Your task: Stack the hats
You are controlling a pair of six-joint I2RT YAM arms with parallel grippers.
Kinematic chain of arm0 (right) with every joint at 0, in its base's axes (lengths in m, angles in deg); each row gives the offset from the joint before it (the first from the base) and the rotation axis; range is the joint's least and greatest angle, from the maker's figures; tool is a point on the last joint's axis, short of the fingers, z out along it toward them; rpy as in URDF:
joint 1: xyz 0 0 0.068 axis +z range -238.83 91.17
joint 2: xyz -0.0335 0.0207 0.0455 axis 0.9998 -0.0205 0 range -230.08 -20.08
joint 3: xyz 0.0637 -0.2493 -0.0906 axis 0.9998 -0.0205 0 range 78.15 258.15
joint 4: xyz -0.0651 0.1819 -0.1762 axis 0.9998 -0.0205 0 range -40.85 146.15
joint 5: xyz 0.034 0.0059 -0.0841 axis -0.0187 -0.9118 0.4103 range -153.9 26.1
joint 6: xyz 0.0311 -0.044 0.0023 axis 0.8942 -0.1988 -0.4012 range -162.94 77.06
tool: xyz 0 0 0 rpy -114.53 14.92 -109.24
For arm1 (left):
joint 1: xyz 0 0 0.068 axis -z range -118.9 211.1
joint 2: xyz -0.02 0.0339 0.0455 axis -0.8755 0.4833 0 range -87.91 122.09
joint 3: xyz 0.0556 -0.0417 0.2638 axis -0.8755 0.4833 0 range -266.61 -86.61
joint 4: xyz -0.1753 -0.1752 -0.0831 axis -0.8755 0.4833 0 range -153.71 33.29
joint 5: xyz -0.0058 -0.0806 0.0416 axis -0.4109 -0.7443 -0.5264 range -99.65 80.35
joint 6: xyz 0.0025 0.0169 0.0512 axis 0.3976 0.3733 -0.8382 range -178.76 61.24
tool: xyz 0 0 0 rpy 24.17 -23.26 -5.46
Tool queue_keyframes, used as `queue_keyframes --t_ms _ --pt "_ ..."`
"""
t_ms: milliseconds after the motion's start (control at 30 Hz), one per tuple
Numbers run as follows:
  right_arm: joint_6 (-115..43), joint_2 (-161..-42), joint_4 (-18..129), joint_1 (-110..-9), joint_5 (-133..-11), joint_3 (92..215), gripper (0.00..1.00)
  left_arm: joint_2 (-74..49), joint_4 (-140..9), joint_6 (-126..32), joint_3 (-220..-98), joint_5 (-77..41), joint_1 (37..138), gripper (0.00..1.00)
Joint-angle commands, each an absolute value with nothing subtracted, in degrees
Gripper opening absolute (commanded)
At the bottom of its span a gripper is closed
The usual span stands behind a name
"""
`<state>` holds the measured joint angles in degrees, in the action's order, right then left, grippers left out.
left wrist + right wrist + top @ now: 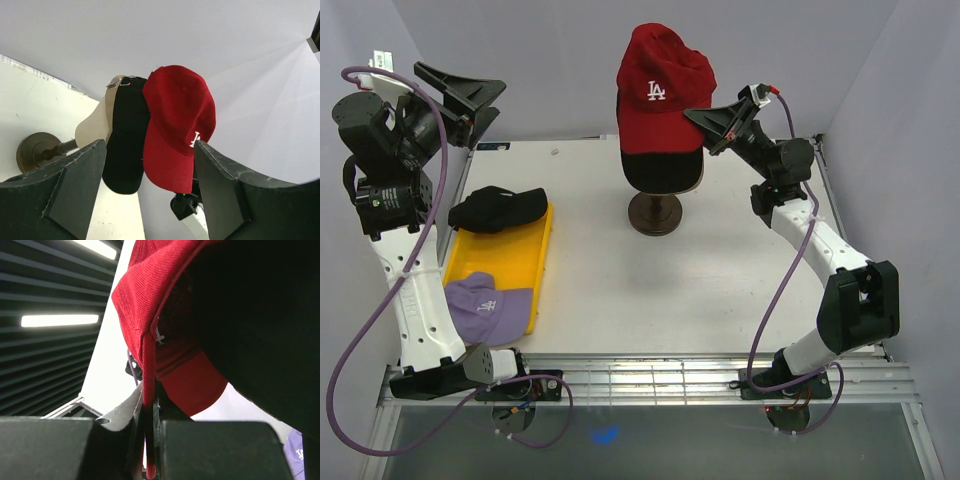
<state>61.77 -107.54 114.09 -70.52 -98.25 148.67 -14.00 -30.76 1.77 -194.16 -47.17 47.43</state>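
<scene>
Now pinching the rim of the red LA cap (660,85) in the clenched right gripper (696,119), just above its fingers, to stack it over the black cap (661,166); left gripper (494,100) hanging released, empty.

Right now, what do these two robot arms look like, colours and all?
The left arm and right arm both have white links between chunky black joints. Each ends in wedge-shaped black fingers, edges scuffed. A purple cable loops along each arm to its base.
</scene>
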Motion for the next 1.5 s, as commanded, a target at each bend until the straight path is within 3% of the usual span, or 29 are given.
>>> queue_keyframes --t_ms 0,167,567,1100,1467 --pt "64.5 -105.5 120.9 -71.2 -98.3 148.1 0.08 -15.5 -31.3 1.2 -193.9 -47.5 47.8 0.81" --pt "65.2 -106.6 120.3 -71.5 -98.5 149.4 0.08 -15.6 -31.3 1.1 -193.8 -47.4 47.9 0.81" --pt "67.0 -114.3 116.8 -71.5 -99.6 166.6 0.08 -15.3 -31.3 0.9 -194.0 -47.5 47.9 0.81" --pt "68.9 -114.5 122.3 -71.2 -100.6 159.4 0.08 -15.1 -31.2 0.6 -194.2 -47.7 48.2 0.8" --pt "70.8 -111.8 127.2 -71.4 -99.9 146.3 0.08 -14.8 -31.2 0.5 -193.0 -47.7 48.9 0.79"
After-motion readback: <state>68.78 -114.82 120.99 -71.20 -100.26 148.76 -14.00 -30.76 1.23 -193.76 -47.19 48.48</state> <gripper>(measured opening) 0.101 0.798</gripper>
